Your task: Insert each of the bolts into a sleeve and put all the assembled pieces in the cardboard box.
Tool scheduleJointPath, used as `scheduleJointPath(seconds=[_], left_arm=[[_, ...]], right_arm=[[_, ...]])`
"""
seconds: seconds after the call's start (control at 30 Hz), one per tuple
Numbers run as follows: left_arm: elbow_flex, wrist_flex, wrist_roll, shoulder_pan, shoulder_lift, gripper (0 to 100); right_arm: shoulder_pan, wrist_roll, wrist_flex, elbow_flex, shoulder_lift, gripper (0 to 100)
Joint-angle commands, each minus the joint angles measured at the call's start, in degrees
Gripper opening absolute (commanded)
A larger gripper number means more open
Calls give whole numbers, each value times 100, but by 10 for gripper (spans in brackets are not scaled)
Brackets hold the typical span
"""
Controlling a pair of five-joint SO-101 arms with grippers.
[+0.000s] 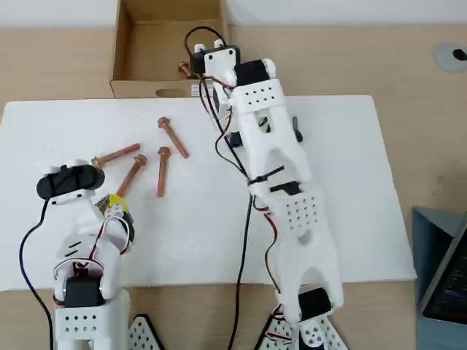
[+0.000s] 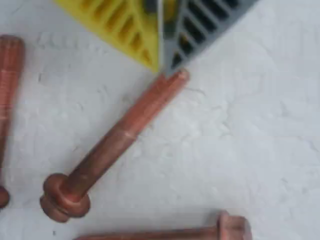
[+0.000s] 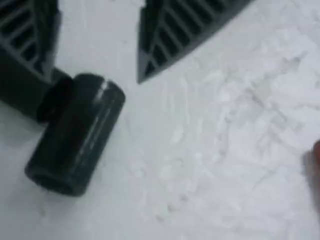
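Four bolts [image 1: 162,171] are lying loose in the left half of the white mat [image 1: 350,219]. None is wearing a sleeve, so the job is looking barely begun. The nearest bolt [image 2: 115,140] is pointing its threaded end at the left claw [image 2: 162,70]. That claw's yellow and grey fingers are sitting closed together, with the tips just touching the bolt's end rather than wrapping around it, probably lining up for a pinch. One black sleeve [image 3: 75,142] is lying on its side on the mat and touching another, which is partly behind one finger of the right claw [image 3: 97,70]. Those fingers are standing apart, likely so as to straddle it. The cardboard box [image 1: 120,58] is waiting on the desk [image 1: 58,65], just beyond the mat's far edge.
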Motion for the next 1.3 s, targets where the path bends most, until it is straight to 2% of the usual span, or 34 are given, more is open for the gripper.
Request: scheduleJointPath(seconds=[0.0, 0.57, 0.73, 0.83, 1.27], left_arm=[[70, -79, 9, -70, -31, 5], [70, -79, 9, -70, -31, 5], [70, -79, 9, -70, -31, 5], [70, -79, 9, -70, -31, 5], [70, -79, -18, -44, -31, 5]], right_arm=[[84, -9, -193, -4, 57, 133], [92, -9, -396, -4, 734, 129], [84, -9, -396, -4, 752, 5], [92, -9, -387, -57, 734, 9], [-40, -9, 536, -2571, 725, 9]])
